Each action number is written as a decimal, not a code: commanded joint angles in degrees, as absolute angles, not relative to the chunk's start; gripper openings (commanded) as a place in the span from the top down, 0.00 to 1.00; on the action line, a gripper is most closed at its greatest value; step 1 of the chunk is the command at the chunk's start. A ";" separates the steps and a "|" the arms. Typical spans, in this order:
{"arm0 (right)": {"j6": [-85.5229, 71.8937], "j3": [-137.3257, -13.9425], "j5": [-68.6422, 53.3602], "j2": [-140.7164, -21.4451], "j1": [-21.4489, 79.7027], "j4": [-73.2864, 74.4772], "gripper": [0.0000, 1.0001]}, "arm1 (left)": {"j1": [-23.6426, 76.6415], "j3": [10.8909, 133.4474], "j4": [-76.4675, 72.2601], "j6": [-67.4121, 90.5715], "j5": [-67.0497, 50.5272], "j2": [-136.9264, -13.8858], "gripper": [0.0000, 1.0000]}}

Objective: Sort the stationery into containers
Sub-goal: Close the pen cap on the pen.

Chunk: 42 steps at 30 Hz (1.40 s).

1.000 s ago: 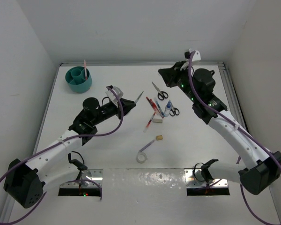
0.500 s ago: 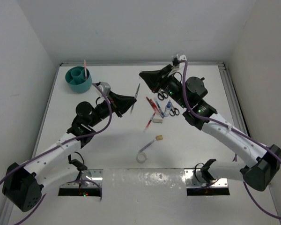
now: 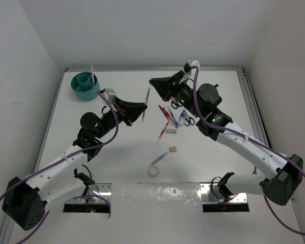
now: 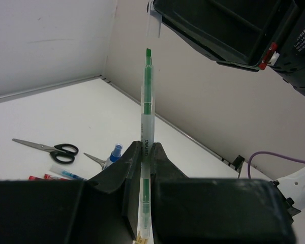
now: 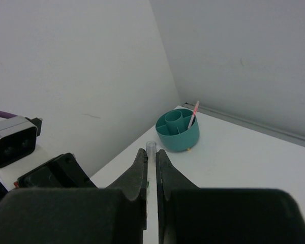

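Two scissors (image 3: 174, 99) lie loose; one teal cup (image 3: 85, 87) in the far-left corner holds one pink pen (image 3: 92, 73). Left gripper (image 4: 145, 148) clamps one green pen (image 4: 147, 96) aloft, its print seemingly "deli". The right gripper (image 5: 151, 158) pinches its clear cap (image 5: 151, 146).

Two scissors (image 4: 56, 148), one teal cup (image 3: 86, 95)

pink pen (image 5: 194, 112) in teal organiser (image 5: 177, 136)

teal organiser (image 5: 177, 137) — green pen (image 4: 147, 91), clear cap (image 5: 151, 147), pink pen (image 5: 194, 113)
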<state>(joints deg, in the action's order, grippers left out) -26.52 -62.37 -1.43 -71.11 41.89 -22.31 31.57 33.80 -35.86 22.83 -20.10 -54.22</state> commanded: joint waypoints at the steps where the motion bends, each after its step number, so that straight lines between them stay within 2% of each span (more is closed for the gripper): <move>1: -26.01 -63.46 -0.44 -70.93 42.45 -25.66 1.00 | 31.73 33.49 -39.11 23.29 -19.86 -52.91 1.00; 42: -29.79 -60.65 -0.44 -73.21 42.98 -25.84 1.00 | 31.55 33.92 -38.76 20.83 -15.74 -53.00 1.00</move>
